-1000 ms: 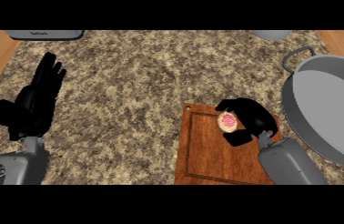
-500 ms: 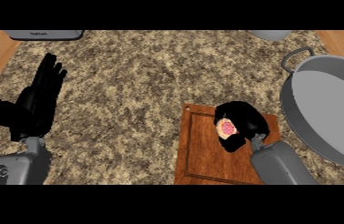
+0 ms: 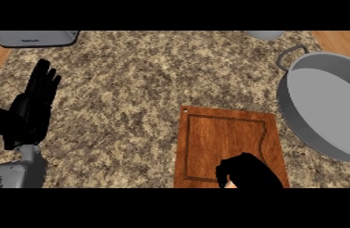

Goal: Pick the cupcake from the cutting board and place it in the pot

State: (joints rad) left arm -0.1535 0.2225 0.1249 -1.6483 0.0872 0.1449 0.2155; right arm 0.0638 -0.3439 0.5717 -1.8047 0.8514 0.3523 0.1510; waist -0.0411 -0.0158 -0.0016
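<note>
The wooden cutting board (image 3: 226, 139) lies on the speckled counter, right of centre. My right hand (image 3: 247, 171) sits over the board's near edge at the bottom of the view, its fingers curled round the cupcake. Only a small pink sliver of the cupcake (image 3: 230, 185) shows under the fingers. The large grey pot (image 3: 321, 106) stands to the right of the board, its handle (image 3: 290, 55) pointing toward the far side. Over at the left edge, my left hand (image 3: 33, 113) rests open with its fingers up.
A grey appliance (image 3: 37, 38) sits at the far left corner of the counter. A smaller grey object (image 3: 265, 34) is at the far edge, right of centre. Wooden flooring shows at the top right corner (image 3: 335, 39).
My right hand has pulled back toward the view's lower edge along the board, still curled round the cupcake, which is now almost hidden. The left hand has not moved.
</note>
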